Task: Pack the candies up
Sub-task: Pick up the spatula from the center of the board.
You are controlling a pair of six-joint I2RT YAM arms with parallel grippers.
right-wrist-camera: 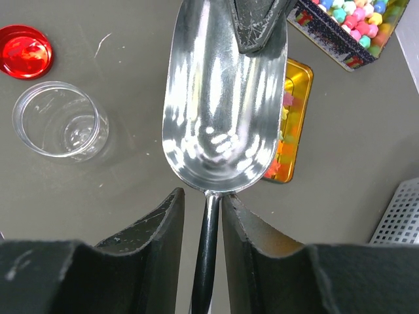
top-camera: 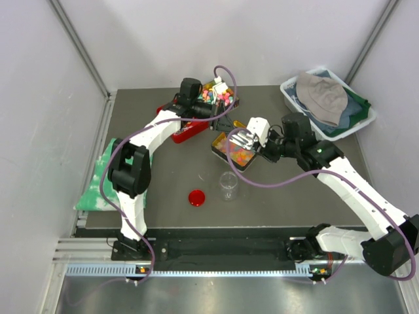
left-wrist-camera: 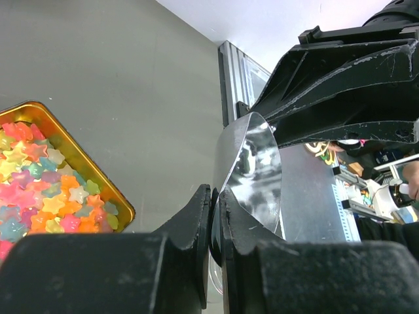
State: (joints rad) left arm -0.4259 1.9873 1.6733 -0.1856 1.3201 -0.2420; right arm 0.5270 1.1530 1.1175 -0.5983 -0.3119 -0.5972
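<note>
The candies (top-camera: 237,156) are tiny glossy star pieces in orange, pink, yellow and green. They fill a gold tin (left-wrist-camera: 121,204) at the table's middle, also in the right wrist view (right-wrist-camera: 298,98). A shiny metal scoop (right-wrist-camera: 222,111) hangs empty above that tin. My right gripper (right-wrist-camera: 204,203) is part open around its thin black handle (right-wrist-camera: 208,248). My left gripper (left-wrist-camera: 216,196) is shut on the scoop's front rim (left-wrist-camera: 252,170), reaching in from the far left (top-camera: 229,133). The right gripper (top-camera: 256,140) comes in from the right.
A clear cup (top-camera: 228,185) stands open near the front, with a red lid (top-camera: 196,197) to its left. A box of pastel balls (top-camera: 219,95) and a red tin (top-camera: 185,131) lie at the back. A cloth-filled bin (top-camera: 327,101) sits far right.
</note>
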